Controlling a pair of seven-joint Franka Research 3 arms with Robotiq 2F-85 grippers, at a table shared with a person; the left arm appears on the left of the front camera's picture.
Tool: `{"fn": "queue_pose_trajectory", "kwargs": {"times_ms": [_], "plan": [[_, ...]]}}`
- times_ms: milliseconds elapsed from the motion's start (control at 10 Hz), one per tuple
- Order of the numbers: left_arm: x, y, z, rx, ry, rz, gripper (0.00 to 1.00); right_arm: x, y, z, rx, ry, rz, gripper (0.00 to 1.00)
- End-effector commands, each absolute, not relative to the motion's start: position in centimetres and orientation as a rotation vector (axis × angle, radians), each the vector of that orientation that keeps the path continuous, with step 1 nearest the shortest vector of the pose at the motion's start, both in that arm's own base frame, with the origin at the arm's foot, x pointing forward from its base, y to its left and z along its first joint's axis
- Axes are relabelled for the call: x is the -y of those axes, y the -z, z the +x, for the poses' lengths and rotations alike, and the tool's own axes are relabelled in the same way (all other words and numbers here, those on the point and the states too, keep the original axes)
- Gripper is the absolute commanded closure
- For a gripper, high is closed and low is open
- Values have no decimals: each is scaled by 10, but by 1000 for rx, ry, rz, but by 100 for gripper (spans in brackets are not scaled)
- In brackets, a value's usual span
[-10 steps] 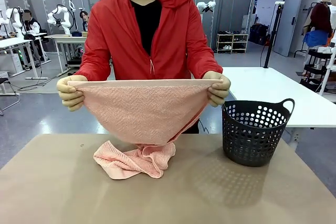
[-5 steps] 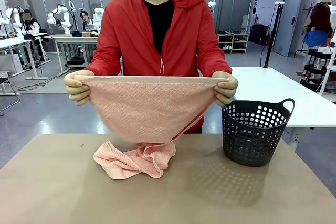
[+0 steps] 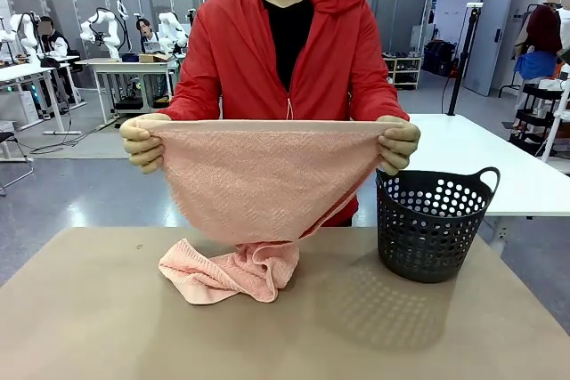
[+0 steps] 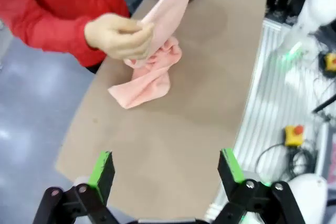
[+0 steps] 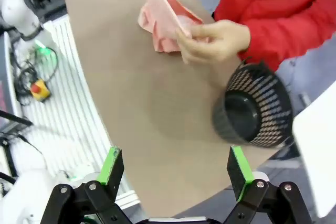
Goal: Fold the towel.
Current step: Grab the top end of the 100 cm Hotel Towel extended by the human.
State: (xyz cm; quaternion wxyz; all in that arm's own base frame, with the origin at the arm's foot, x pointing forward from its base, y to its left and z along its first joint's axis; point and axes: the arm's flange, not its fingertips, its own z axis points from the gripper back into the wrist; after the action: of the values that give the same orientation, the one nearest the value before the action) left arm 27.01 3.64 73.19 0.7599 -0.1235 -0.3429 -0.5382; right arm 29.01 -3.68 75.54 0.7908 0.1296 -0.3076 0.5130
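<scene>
Towel [image 3: 258,180]: pink terry, taut top edge

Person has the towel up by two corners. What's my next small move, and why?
Probably wait, with the left gripper and right gripper open and back: the person's hands pinch the towel by its top corners, and its lower end lies bunched on the table. No corner hangs free to grasp.
</scene>
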Motion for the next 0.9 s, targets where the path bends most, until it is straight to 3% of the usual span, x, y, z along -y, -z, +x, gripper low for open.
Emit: {"fn": "queue_pose_trajectory", "kwargs": {"times_ms": [0, 300, 700, 800], "plan": [[-6, -716, 269, 861, 1380, 200, 0, 6, -750, 291, 687, -1188, 137, 0], [54, -719, 248, 822, 1559, 322, 0, -57, -757, 279, 658, -1344, 32, 0], [62, -724, 251, 843, 1521, 218, 0, -78, -759, 276, 647, -1409, 32, 0], [71, -722, 246, 808, 1609, 307, 0, -78, -759, 276, 647, -1409, 32, 0]]}}
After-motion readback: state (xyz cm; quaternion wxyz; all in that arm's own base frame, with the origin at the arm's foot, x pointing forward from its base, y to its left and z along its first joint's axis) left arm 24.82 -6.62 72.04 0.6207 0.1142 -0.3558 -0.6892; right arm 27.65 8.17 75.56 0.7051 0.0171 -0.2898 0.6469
